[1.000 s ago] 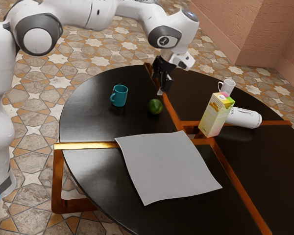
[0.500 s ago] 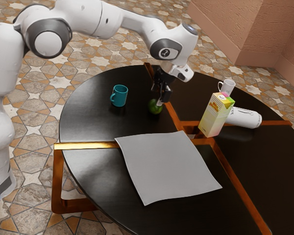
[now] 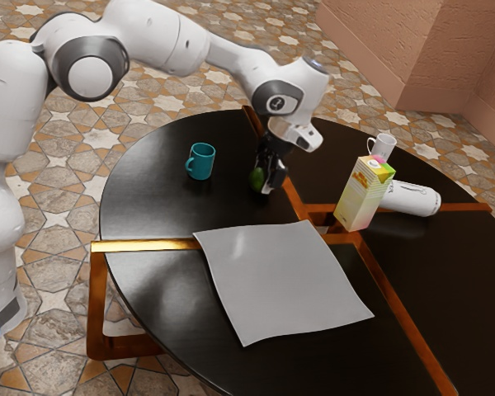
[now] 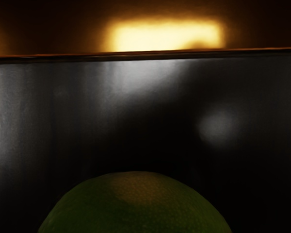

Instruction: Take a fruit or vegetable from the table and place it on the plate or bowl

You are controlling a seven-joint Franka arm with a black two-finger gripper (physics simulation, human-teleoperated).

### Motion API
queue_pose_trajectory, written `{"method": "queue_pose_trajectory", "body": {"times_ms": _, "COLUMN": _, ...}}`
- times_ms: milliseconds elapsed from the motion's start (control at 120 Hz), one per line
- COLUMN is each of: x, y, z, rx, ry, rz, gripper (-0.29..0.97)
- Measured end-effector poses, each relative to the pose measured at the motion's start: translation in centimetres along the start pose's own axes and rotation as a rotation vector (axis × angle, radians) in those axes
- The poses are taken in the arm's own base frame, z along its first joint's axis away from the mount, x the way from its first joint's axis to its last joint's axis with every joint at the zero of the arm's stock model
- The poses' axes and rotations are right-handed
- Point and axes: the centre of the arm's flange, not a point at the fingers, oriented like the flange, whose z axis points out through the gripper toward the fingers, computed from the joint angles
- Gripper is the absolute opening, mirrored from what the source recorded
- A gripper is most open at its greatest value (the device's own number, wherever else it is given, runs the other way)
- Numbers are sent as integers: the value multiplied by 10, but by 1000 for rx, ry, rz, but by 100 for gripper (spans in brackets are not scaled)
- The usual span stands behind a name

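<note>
Hanging low over the black table [image 3: 148, 206], the gripper [image 3: 266, 183] stands right at the green lime [image 3: 256, 178]. The lime rests on the table, its visible part on the gripper's side toward the exterior view's left. Whether the gripper is wide, narrow or clasping the lime cannot be told. In the wrist view the lime [image 4: 136, 204] lies just under the hand, with dark table [image 4: 87, 121] beyond it.

Count on the table:
- one lime
- one teal mug [image 3: 201, 160]
- one white mug [image 3: 382, 146]
- one upright carton [image 3: 363, 193]
- one white bottle [image 3: 412, 198], lying on its side just beside the carton
- one grey sheet [image 3: 280, 276], flat
</note>
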Motion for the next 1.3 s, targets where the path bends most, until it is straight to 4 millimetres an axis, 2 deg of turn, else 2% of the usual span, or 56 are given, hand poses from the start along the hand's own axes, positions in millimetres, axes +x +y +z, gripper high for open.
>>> {"method": "queue_pose_trajectory", "body": {"times_ms": 100, "x": -1, "y": -6, "z": 3, "rx": -21, "ry": 2, "rz": -18, "gripper": 44}}
{"method": "queue_pose_trajectory", "body": {"times_ms": 208, "x": -2, "y": -4, "z": -4, "rx": -17, "ry": 16, "rz": -24, "gripper": 40}}
{"method": "queue_pose_trajectory", "body": {"times_ms": 242, "x": -3, "y": -2, "z": -11, "rx": -11, "ry": 25, "rz": -24, "gripper": 39}}
{"method": "queue_pose_trajectory", "body": {"times_ms": 308, "x": -9, "y": 9, "z": -42, "rx": 23, "ry": 63, "rz": -13, "gripper": 38}}
{"method": "queue_pose_trajectory", "body": {"times_ms": 400, "x": -15, "y": 58, "z": -88, "rx": 76, "ry": 103, "rz": 55, "gripper": 39}}
{"method": "queue_pose_trajectory", "body": {"times_ms": 508, "x": -15, "y": 123, "z": -110, "rx": 113, "ry": 112, "rz": 147, "gripper": 39}}
{"method": "queue_pose_trajectory", "body": {"times_ms": 567, "x": -14, "y": 156, "z": -112, "rx": 124, "ry": 109, "rz": 191, "gripper": 39}}
{"method": "queue_pose_trajectory", "body": {"times_ms": 767, "x": -19, "y": 257, "z": -94, "rx": 117, "ry": 78, "rz": 316, "gripper": 38}}
{"method": "queue_pose_trajectory", "body": {"times_ms": 892, "x": -30, "y": 298, "z": -92, "rx": 132, "ry": 79, "rz": 352, "gripper": 38}}
{"method": "queue_pose_trajectory", "body": {"times_ms": 967, "x": -35, "y": 310, "z": -93, "rx": 140, "ry": 78, "rz": 345, "gripper": 39}}
{"method": "queue_pose_trajectory", "body": {"times_ms": 1025, "x": -39, "y": 320, "z": -93, "rx": 162, "ry": 76, "rz": 341, "gripper": 50}}
{"method": "queue_pose_trajectory", "body": {"times_ms": 1158, "x": -42, "y": 321, "z": -92, "rx": 193, "ry": 69, "rz": 302, "gripper": 61}}
{"method": "queue_pose_trajectory", "body": {"times_ms": 1242, "x": -41, "y": 316, "z": -93, "rx": 204, "ry": 67, "rz": 272, "gripper": 64}}
{"method": "queue_pose_trajectory", "body": {"times_ms": 1300, "x": -27, "y": 286, "z": -109, "rx": 207, "ry": 88, "rz": 205, "gripper": 66}}
